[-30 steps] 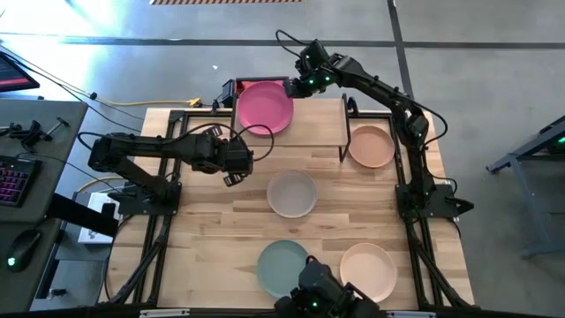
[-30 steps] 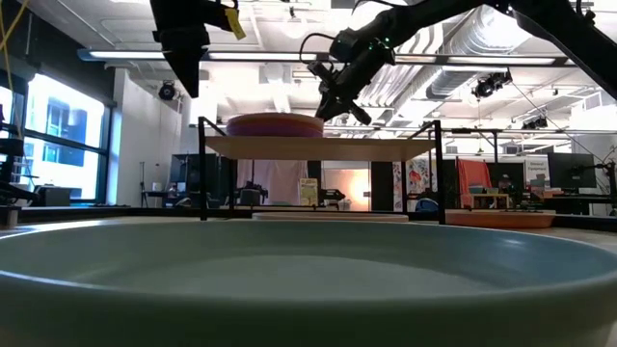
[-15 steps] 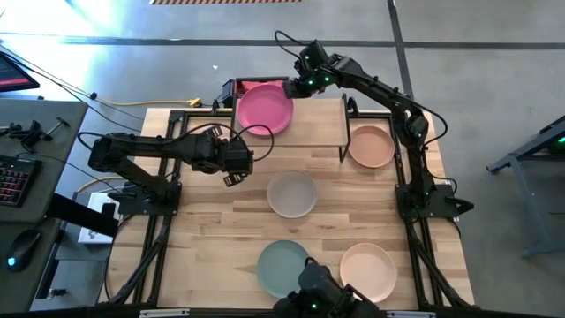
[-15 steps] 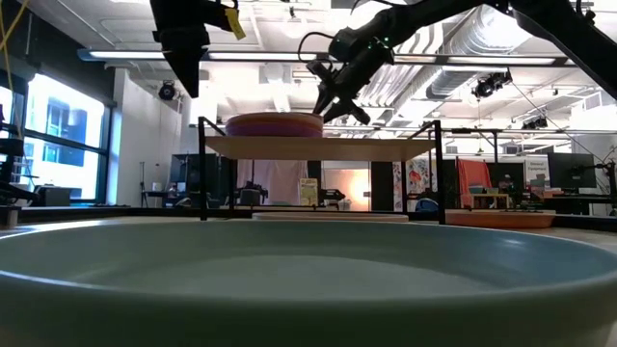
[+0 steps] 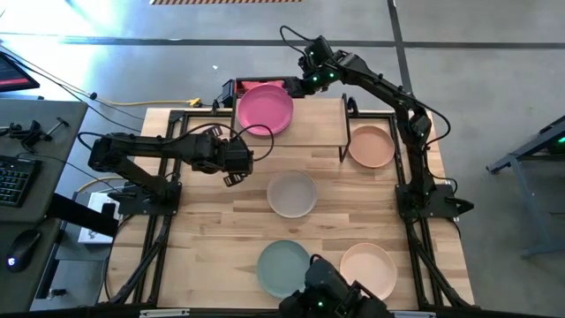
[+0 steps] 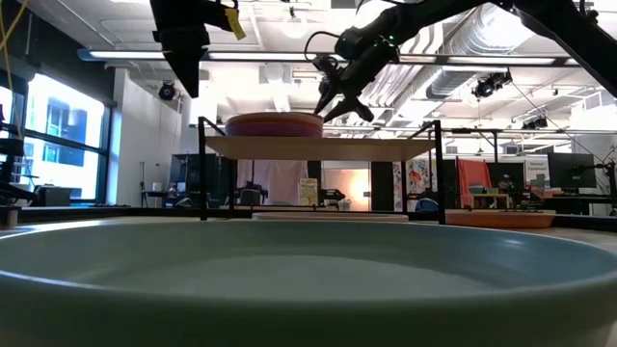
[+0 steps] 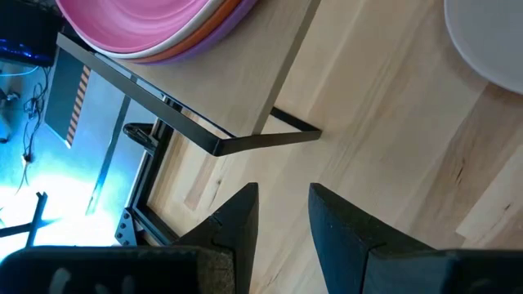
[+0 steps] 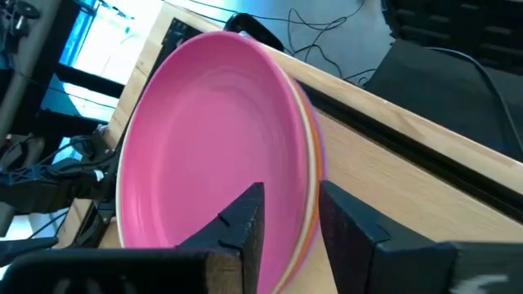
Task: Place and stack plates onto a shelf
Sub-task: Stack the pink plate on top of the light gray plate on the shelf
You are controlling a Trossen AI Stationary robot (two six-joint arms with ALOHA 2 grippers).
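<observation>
pink plate point(image 5: 264, 108) | grey plate point(image 5: 291, 194) | teal plate point(image 5: 281, 265) | peach plates point(image 5: 371, 147) | light wooden shelf point(image 5: 318, 132)

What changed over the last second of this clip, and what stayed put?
The right gripper has let go of the pink plate, opened, and lifted slightly up and away from the stack's rim on the shelf. The pink plate rests on top of the stack, unmoved. The left gripper waits open over the table as before; the grey plate, teal plate and two peach plates have not shifted.

Pink plate point(image 5: 265, 108) tops stack on shelf point(image 5: 309, 132); three plates point(image 5: 291, 194) seemingly below.
</observation>
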